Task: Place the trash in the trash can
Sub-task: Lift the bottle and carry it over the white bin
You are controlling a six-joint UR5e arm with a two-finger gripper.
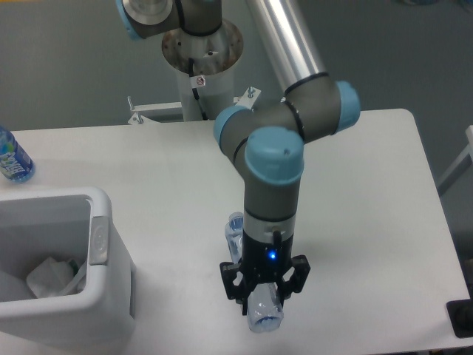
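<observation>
Arm [284,111] bent at the elbow, wrist tilted down at a slant over the tabletop [369,222]. Pincer [264,290] closed on the bottle [264,314], gripped mid-length, one end poking out behind the wrist, other end toward the front edge. Paper wad [50,275] lying inside the bin [100,240], far left. Blue-labelled bottle [11,157] at left edge.

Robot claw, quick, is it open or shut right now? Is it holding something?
Gripper: shut on the clear plastic bottle, which sticks out below the fingers.
</observation>
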